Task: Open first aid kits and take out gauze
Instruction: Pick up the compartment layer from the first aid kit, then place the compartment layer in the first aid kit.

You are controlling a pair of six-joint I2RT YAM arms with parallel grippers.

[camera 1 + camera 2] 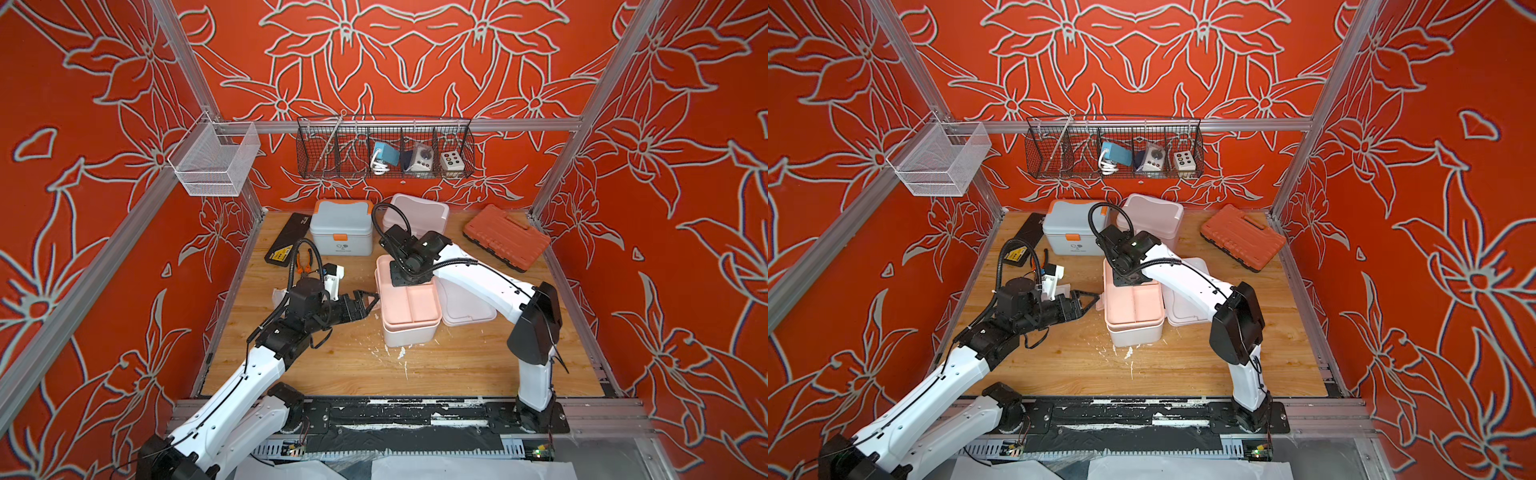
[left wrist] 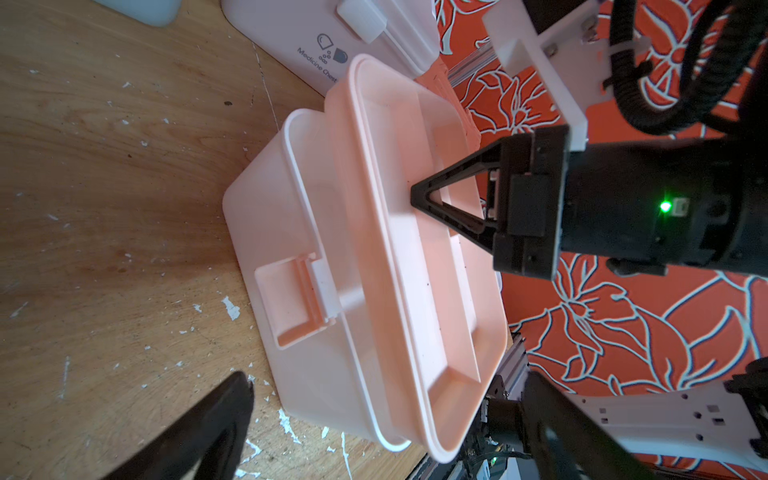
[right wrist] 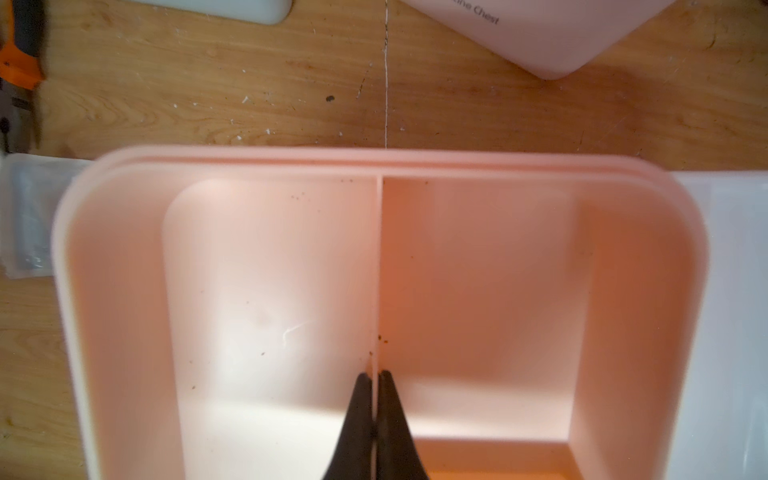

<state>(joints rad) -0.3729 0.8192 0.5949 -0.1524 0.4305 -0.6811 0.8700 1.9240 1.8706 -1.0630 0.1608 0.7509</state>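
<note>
I'm pinching my right tool [image 3: 376,376] shut on the tray divider [image 3: 379,270], straight above the white kit [image 1: 409,334]; left tool [image 1: 372,304] is hovering open just beside it.

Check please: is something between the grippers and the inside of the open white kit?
Yes: the peach tray sits in the white kit's mouth and covers its inside. The right gripper is shut on the tray's middle divider; the left gripper stands open beside the kit. Nothing beneath the tray shows.
</note>
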